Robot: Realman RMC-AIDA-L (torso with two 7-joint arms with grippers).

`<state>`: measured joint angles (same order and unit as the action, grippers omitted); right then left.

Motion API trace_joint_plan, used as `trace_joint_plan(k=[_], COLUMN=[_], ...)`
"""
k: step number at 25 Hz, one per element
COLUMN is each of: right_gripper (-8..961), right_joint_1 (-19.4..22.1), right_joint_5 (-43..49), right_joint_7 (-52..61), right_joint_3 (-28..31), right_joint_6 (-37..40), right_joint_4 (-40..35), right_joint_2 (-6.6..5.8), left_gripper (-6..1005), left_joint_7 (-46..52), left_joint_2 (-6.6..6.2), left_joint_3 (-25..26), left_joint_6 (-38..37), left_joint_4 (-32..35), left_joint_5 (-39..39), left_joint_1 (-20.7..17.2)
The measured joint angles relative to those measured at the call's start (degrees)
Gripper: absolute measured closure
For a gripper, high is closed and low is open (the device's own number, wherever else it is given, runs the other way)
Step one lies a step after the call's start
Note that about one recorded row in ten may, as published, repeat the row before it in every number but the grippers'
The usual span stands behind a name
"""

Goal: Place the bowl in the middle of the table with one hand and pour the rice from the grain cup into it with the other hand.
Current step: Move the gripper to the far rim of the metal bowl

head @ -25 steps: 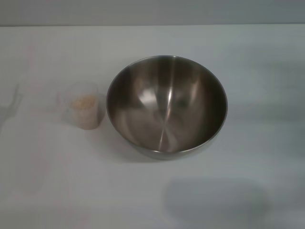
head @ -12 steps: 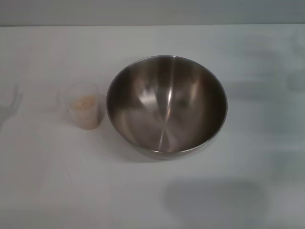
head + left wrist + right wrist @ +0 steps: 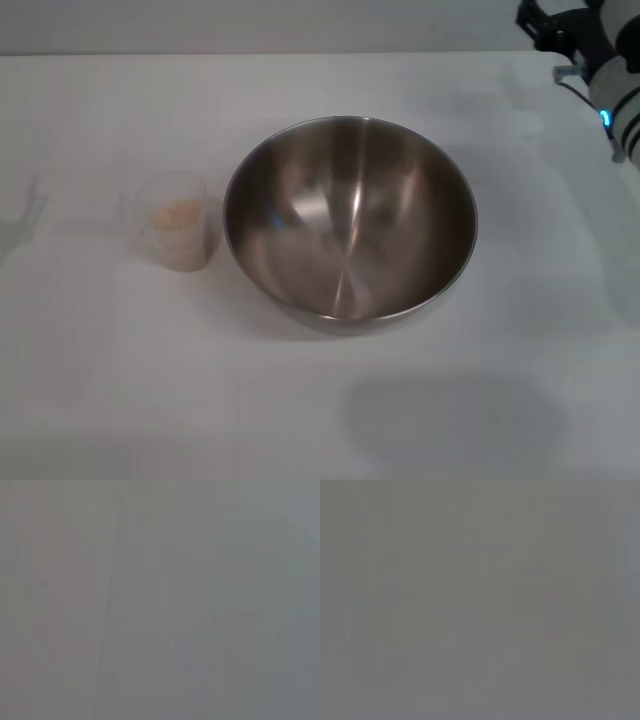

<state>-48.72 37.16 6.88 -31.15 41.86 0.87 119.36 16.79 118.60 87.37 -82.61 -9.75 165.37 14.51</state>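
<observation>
Right gripper [image 3: 545, 25], mine, fingers unreadable, at far right table [image 3: 100, 400] corner; bowl [image 3: 350, 222] central, toward my left and nearer me; grain cup [image 3: 178, 222] with rice [image 3: 176, 214] just left of it.

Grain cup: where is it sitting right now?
Head view: the grain cup stands upright on the table, on the robot's left, just beside the bowl.

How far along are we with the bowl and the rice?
Barely started. The bowl sits roughly mid-table and holds nothing. The grain cup stands upright beside it on the robot's left, the rice inside it. In hand: only the right arm shows, at the far right corner, touching nothing. Left: grip the bowl, lift the cup, pour.
</observation>
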Motion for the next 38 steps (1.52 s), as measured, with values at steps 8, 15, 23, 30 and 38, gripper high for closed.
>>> trace_joint_plan(k=[8,15,23,30,38], right_gripper=[158,158,158,158,159], right_joint_1=[-1.01,-1.85,-4.21,-8.58,-12.9], right_joint_5=[0.63,0.79,0.82,0.81,0.34], right_joint_7=[2.29,2.35,2.56,2.6,2.61], right_joint_3=[-2.81,-4.05,-5.64,-5.67,-5.67], right_joint_6=[-5.56,-12.34,-17.73,-24.21,-32.56], right_joint_4=[-0.74,-2.36,-5.65,-6.62,-7.35], right_joint_2=[-0.13,-0.07,0.2,0.34,0.35], left_gripper=[175,177,178,180,182], left_joint_7=[0.0,0.0,0.0,0.0,-0.07], left_joint_2=[-0.05,-0.05,-0.12,-0.13,-0.13], left_joint_3=[0.0,0.0,0.0,-0.54,-0.71], left_joint_6=[0.28,0.57,0.7,0.7,0.7], left_joint_4=[0.0,0.0,0.0,0.12,0.51], left_joint_5=[0.11,0.13,0.12,0.12,0.12], left_joint_1=[0.0,-0.3,-0.45,-0.46,0.0])
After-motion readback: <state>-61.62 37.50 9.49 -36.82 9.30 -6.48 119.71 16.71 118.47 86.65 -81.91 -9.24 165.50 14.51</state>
